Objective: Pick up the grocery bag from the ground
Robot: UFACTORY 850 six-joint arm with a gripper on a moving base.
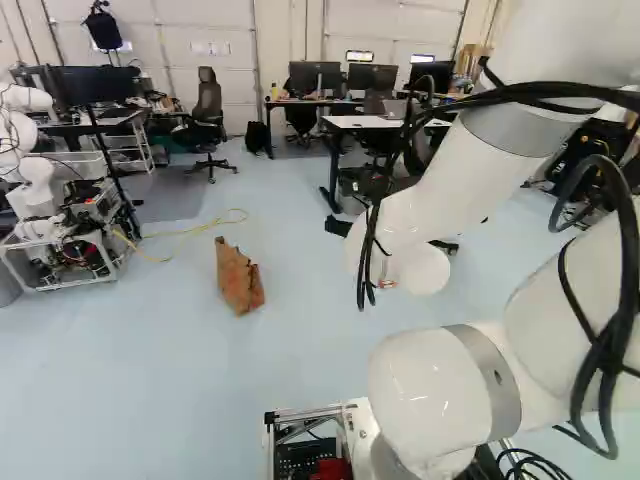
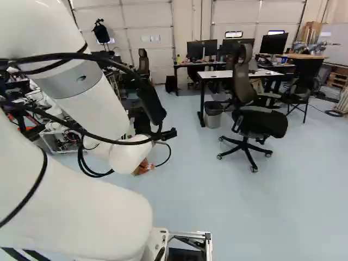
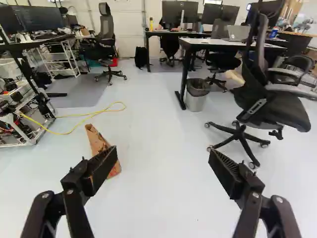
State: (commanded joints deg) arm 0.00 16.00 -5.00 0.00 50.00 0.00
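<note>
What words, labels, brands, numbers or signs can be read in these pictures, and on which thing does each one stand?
No text can be read.
Grocery bag: reddish marks, too blurred to tell if they are print.
Pale patch on the back wall: too small to tell if it is a sign.

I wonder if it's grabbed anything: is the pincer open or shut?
Open. In the wrist view the pincer stands with its two sides wide apart, and the bag is on the floor ahead.
</note>
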